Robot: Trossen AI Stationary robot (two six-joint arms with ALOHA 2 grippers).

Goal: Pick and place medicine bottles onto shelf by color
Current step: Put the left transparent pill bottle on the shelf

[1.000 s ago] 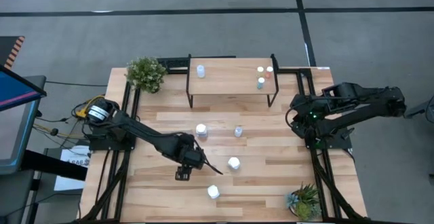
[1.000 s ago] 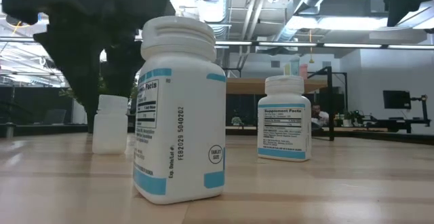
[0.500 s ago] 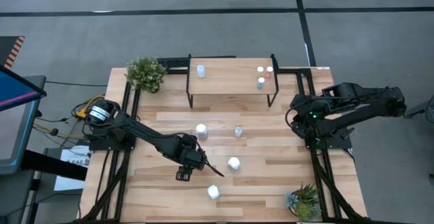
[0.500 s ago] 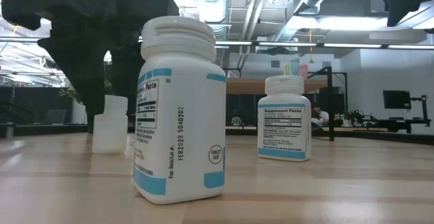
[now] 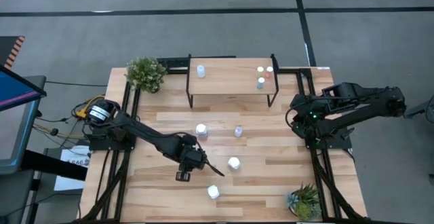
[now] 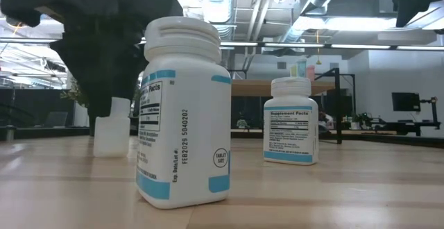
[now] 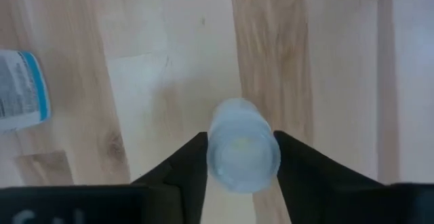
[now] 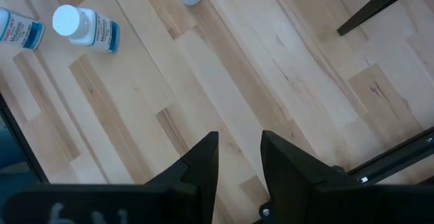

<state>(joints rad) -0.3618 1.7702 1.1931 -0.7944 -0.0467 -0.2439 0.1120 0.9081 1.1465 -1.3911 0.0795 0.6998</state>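
My left gripper (image 7: 241, 173) is low over the middle of the table (image 5: 192, 157), shut on a small pale bottle (image 7: 243, 146) that also shows in the low view (image 6: 111, 126). White bottles with blue labels stand on the table (image 5: 234, 163) (image 5: 213, 192) (image 5: 201, 129), with a smaller pale one (image 5: 238, 132). The shelf (image 5: 230, 81) at the far side carries a pale bottle (image 5: 201, 70) at its left end and three small coloured ones (image 5: 261, 82) at its right end. My right gripper (image 8: 239, 166) is open and empty at the table's right edge (image 5: 296, 114). My left gripper pinches the small pale bottle between its two fingers, one on each side of the cap (image 7: 211, 157). The fingers (image 7: 193, 166) come from above, pointing down. The bottle stands upright with its base on the table (image 6: 111, 153).
Green potted plants stand at the far left corner (image 5: 146, 73) and the near right corner (image 5: 303, 200). A labelled bottle (image 7: 20, 88) lies close beside my left gripper. Bare wood lies between the shelf's black legs (image 5: 190, 98) and the loose bottles.
My left gripper has closed on the small pale bottle, so that in the low view its dark bulk now covers the bottle's top. The bottle stays on the table.
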